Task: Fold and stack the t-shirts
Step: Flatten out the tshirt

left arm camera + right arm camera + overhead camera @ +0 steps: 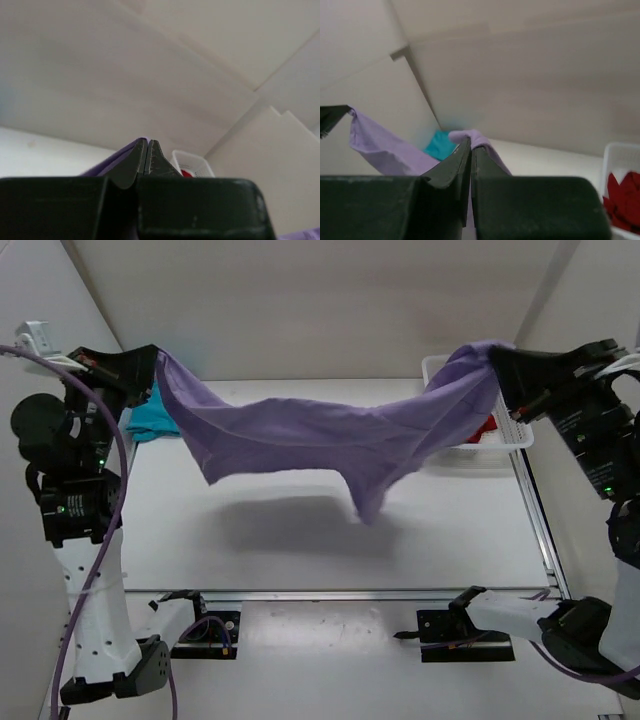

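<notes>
Above the white bench (300,550), the lavender t-shirt (320,440) hangs stretched in the air and sags in the middle, probably so it can be laid flat for folding. The white mesh basket (510,435) at far right holds the red t-shirt (487,428). The teal t-shirt (155,420) lies far left. The left claw (150,365) and right claw (500,365) each clench one end of the lavender cloth.
</notes>
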### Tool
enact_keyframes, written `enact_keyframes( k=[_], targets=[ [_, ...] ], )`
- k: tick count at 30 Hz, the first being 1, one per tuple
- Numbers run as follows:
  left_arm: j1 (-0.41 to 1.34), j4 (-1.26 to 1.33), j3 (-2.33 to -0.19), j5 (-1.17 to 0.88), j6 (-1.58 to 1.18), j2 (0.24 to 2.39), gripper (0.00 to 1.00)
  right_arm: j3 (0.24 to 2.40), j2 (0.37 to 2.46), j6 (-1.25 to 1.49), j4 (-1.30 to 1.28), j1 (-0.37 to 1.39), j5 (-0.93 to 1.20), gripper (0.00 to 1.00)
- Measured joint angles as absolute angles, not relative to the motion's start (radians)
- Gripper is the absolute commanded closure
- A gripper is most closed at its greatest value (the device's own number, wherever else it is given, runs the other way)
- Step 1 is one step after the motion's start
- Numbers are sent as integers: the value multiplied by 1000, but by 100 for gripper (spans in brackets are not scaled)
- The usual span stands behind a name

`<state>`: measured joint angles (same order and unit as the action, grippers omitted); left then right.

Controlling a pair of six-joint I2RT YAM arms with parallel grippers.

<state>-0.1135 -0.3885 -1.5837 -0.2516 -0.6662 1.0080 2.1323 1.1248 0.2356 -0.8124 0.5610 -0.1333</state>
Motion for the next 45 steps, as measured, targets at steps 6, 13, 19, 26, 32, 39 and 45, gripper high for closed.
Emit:
enact_keyframes(
  k=[6, 13, 19, 26, 32, 39, 45],
  targets=[
    [-108, -402, -1640, -244, -643, 1013, 100, 2163, 1263, 211, -769, 367, 6, 100],
    [-102, -330, -1353, -220, -635, 1221, 100, 2087, 1702, 207, -775, 179, 232, 100],
    [-60, -384, -1469, -189, -630, 1650, 100, 2313, 2051, 254, -807, 82, 348, 100],
    [-93, -432, -1937, -218, -664, 1759, 100, 2431, 1966, 411, -574, -35, 434, 100],
    [-173, -354, -2033, -228, -701, 1632, 100, 2400, 1756, 477, -400, -115, 500, 100],
    [-187, -248, -1556, -185, -671, 1393, 100, 1736, 1435, 348, -276, -11, 475, 100],
    [-148, -207, -870, -75, -603, 1078, 100, 884, 1130, 323, -255, 194, 339, 100]
  ],
)
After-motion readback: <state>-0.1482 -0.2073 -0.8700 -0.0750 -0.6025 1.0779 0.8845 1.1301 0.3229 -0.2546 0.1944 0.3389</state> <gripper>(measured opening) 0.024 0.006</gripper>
